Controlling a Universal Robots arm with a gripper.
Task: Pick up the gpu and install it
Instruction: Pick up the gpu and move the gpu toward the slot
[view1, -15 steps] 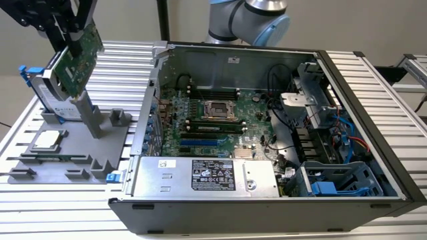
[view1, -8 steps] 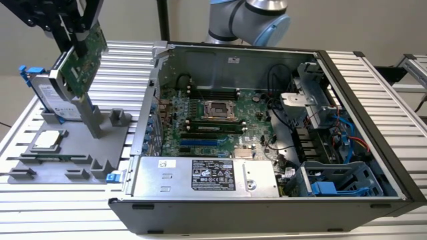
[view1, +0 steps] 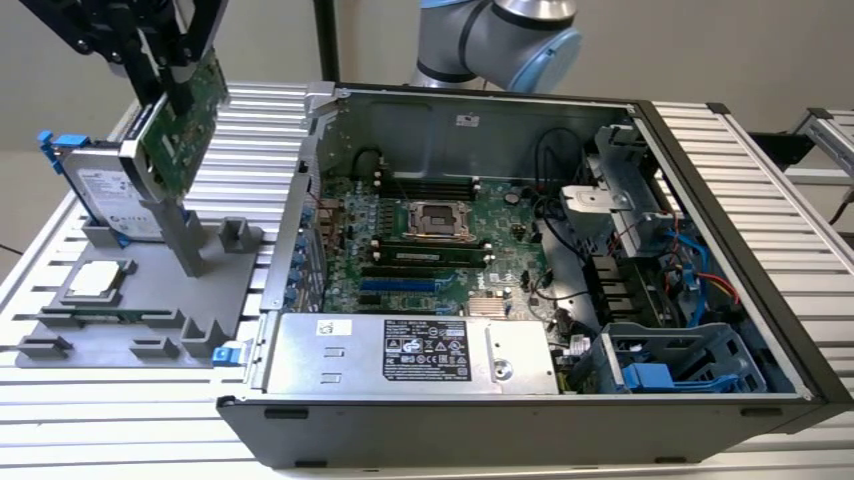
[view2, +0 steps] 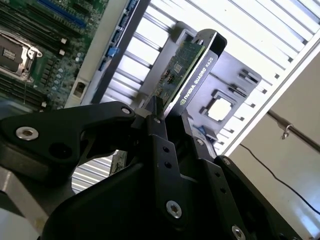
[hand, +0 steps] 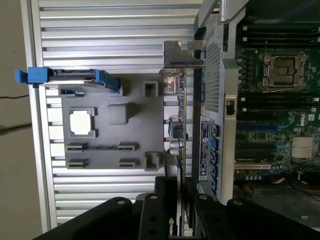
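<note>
Gripper (view2: 161, 114) jaws pinch the gpu (view1: 178, 118) by its upper long edge. Card hangs tilted over the grey holder (view1: 147, 290) near the counter's (view1: 267, 120) edge on the exterior view's left. It sits between the hard drive (view1: 107, 190) and the open computer case (view1: 534, 400).

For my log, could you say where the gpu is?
At the exterior view's left, the gpu hangs in the jaws over the grey holder, outside the case.

Exterior view high over case (view1: 534, 435); both wrist views share motherboard (view2: 60, 30) (hand: 280, 125).
</note>
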